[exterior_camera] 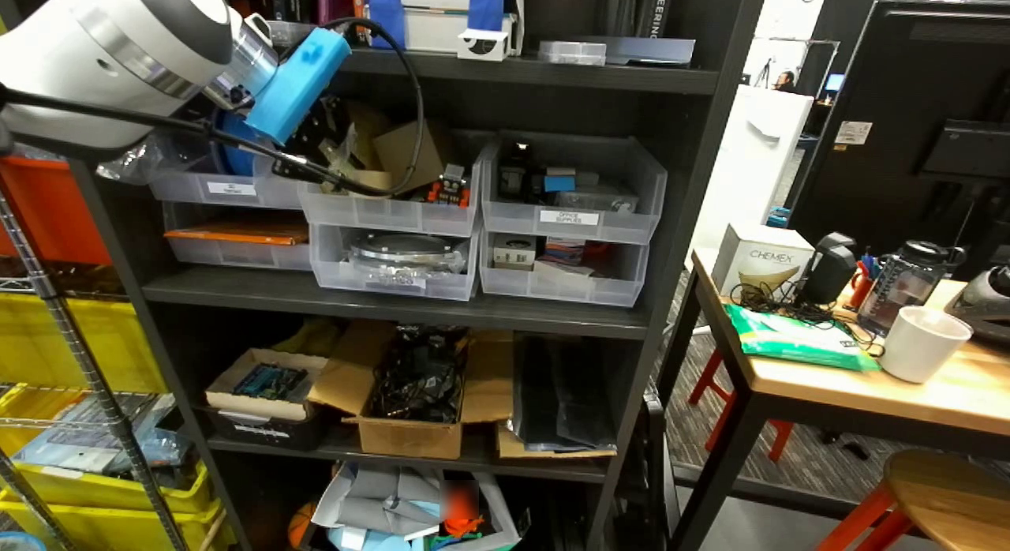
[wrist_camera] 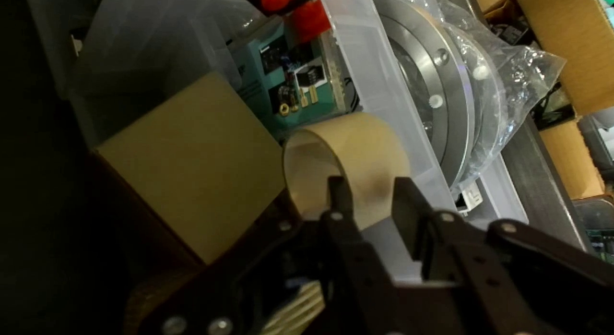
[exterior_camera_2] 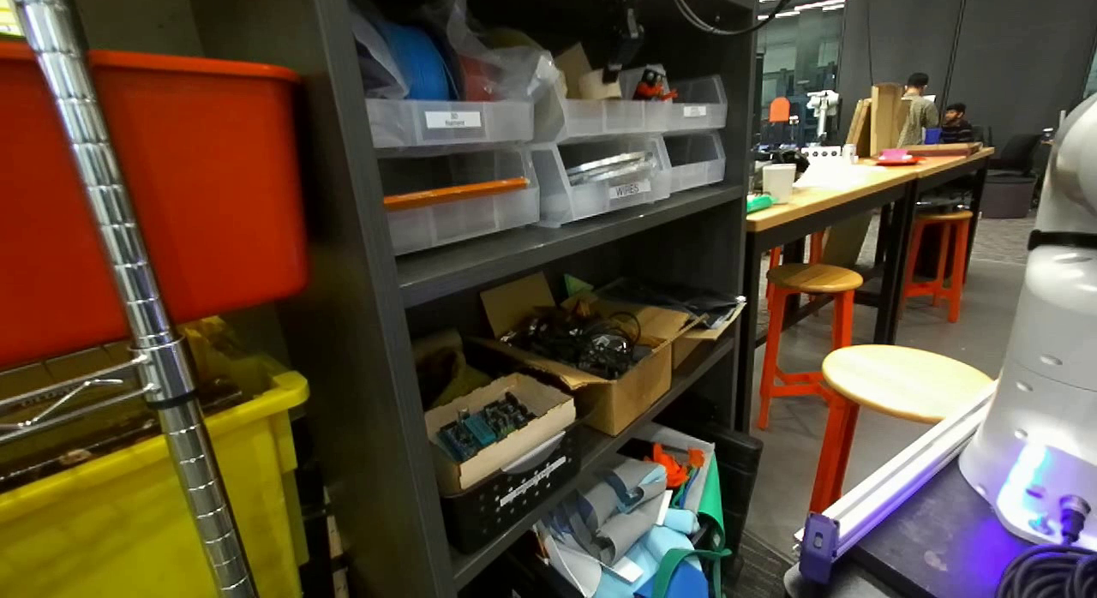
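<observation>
pincer [wrist_camera: 372,185] stood parted, no clear grip — hollow cream cylinder, maybe cardboard, [wrist_camera: 376,145] lay partly between its fingertips, axis roughly finger-to-finger.

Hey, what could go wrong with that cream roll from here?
The gripper looks open at the cream roll, so the roll might tip over the nearby bin's front wall. Shifting sideways could knock the circuit board beside it. The looping cable might snag if the gripper lifts away.

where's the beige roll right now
In the wrist view, the beige roll is mid-picture by the gripper, right of the cardboard box.
</observation>
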### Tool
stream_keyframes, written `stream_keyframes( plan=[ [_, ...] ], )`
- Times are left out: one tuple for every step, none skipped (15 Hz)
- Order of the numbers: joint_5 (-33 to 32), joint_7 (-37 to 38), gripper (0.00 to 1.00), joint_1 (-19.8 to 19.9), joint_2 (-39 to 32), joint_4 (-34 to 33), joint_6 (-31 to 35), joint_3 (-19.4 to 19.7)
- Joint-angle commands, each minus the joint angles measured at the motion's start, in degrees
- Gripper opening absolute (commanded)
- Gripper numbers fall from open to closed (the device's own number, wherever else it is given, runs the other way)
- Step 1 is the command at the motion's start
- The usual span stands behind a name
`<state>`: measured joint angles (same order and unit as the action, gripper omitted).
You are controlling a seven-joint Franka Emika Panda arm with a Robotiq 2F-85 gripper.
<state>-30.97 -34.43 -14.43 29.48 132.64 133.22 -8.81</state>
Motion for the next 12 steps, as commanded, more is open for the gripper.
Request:
stream_keyframes(
  plan=[
    [-0.8,-0.8,0.63,0.9,-1.6,-1.9,0.4,-0.1],
    [-0.8,-0.7,0.69,0.9,-1.4,-1.7,0.4,0.0],
    [-0.8,-0.6,0.76,0.9,-1.3,-1.5,0.5,0.0],
    [-0.8,-0.6,0.84,1.0,-1.1,-1.4,0.5,0.0],
    [-0.8,-0.5,0.90,1.0,-0.9,-1.2,0.5,0.0],
    [-0.8,-0.3,0.99,1.0,-0.5,-0.8,0.7,0.0],
    [-0.7,-0.2,1.00,0.9,-0.3,-0.5,0.7,0.0],
    [-0.5,-0.1,1.00,0.8,0.1,0.0,0.8,0.0],
    [-0.1,-0.2,1.00,0.4,0.8,0.7,0.8,0.0],
    [0.2,-0.5,1.00,0.0,1.4,1.2,0.5,-0.1],
    [0.2,-0.2,1.00,-0.2,2.3,2.0,0.1,-0.6],
    [0.3,-0.2,1.00,-0.7,3.2,2.9,-0.4,-1.0]
  ],
)
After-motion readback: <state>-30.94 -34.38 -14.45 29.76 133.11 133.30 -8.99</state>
